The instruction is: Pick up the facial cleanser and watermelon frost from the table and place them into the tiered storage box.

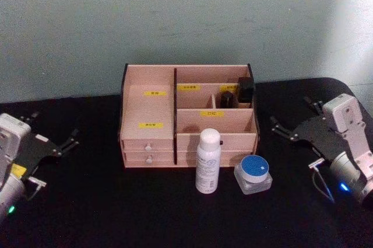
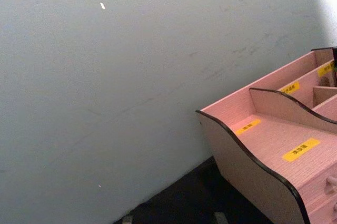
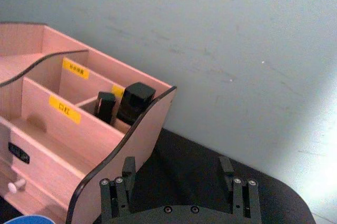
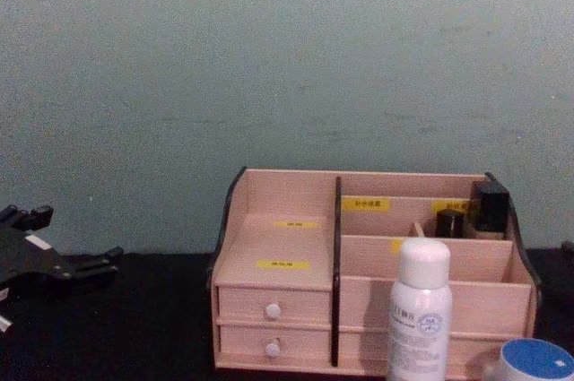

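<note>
The tiered storage box (image 1: pixel 148 114), pink wood with black trim, stands at the table's middle back; it also shows as the storage box (image 4: pixel 278 242), (image 2: pixel 274 145), (image 3: pixel 63 124). In front of its right half stand a tall white capped bottle (image 1: pixel 208 161), (image 4: pixel 420 309), which I take as the facial cleanser, and a clear jar with a blue lid (image 1: pixel 254 173), (image 4: pixel 534 361), taken as the watermelon frost. My left gripper (image 1: pixel 53 128), (image 4: pixel 63 242) rests open at the far left. My right gripper (image 1: pixel 296 116), (image 3: pixel 177 174) stands open to the right of the box. Neither holds anything.
Two dark cosmetic items (image 1: pixel 245 91), (image 3: pixel 134 103) stand in the box's back right compartments. Two white-knobbed drawers (image 4: pixel 269 327) face me at the lower left of the box. A black cloth (image 1: pixel 116 213) covers the table, and a pale wall rises close behind.
</note>
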